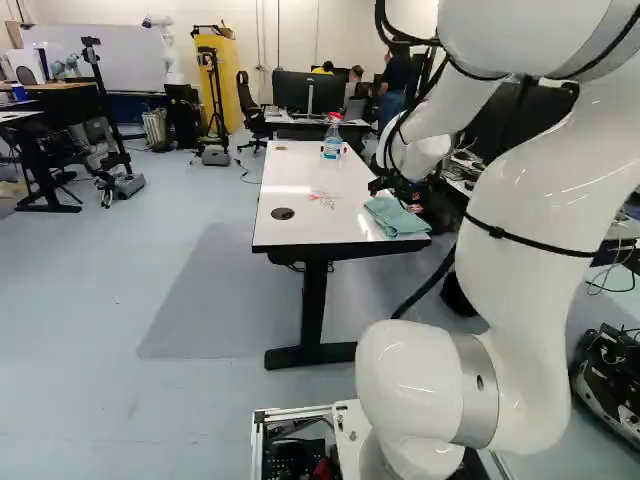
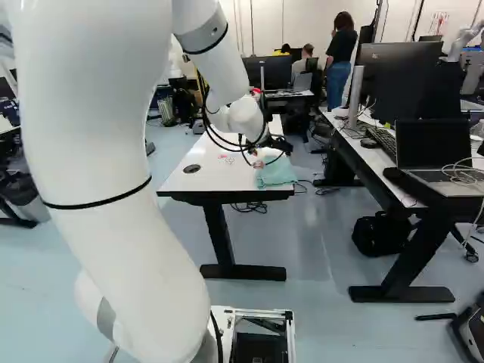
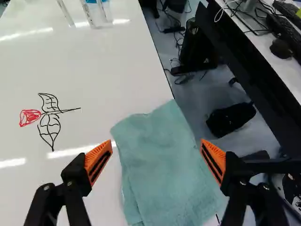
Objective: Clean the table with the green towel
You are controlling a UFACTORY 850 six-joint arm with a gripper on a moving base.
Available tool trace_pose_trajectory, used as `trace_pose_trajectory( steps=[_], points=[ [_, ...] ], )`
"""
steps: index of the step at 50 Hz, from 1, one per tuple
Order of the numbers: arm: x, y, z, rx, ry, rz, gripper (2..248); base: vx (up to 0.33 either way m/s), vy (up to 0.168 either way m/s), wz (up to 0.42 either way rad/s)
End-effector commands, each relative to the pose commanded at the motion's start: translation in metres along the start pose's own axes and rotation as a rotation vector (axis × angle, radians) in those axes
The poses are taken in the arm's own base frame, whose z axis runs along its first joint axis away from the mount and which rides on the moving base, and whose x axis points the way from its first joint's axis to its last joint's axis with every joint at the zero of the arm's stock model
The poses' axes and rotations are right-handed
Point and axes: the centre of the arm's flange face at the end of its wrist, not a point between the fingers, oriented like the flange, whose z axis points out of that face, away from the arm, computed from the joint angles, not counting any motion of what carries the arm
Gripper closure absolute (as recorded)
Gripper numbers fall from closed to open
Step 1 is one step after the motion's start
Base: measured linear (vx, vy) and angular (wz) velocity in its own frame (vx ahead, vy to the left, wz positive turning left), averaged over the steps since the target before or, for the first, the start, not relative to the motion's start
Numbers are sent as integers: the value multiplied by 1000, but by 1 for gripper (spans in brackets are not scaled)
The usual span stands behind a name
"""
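Note:
My gripper (image 1: 400,190) is over the right edge of the white table (image 1: 285,185) in the left base view. In the wrist view the gripper (image 3: 158,153) stands wide open, with nothing held. The folded green towel (image 3: 160,165) lies below and between the open fingers, near the table's edge; in the left base view the towel (image 1: 397,215) is at the near right corner. A flower drawing in red and black (image 3: 49,117) marks the tabletop beside the towel.
A clear bottle with a red cap (image 1: 333,137) stands toward the table's far end. Right of the table, another desk (image 2: 378,162) carries a laptop and monitors. A black bag (image 2: 382,236) lies on the floor under it. Another robot (image 1: 170,50) stands far back.

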Motion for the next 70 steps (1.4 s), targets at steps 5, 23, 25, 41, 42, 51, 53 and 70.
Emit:
trace_pose_trajectory(
  steps=[5,23,25,41,42,51,53,70],
  points=[
    [-2,2,6,-2,-11,4,3,0,0,0],
    [-10,12,31,-11,-49,17,3,0,0,0],
    [-10,13,32,-12,-51,19,3,0,0,0],
    [-10,15,33,-14,-51,21,47,0,0,0],
    [-10,15,33,-14,-51,21,47,0,0,0],
    [-10,15,33,-14,-51,21,124,0,0,0],
    [-10,15,33,-14,-51,21,124,0,0,0],
    [-10,15,33,-14,-51,21,217,0,0,0]
  ],
)
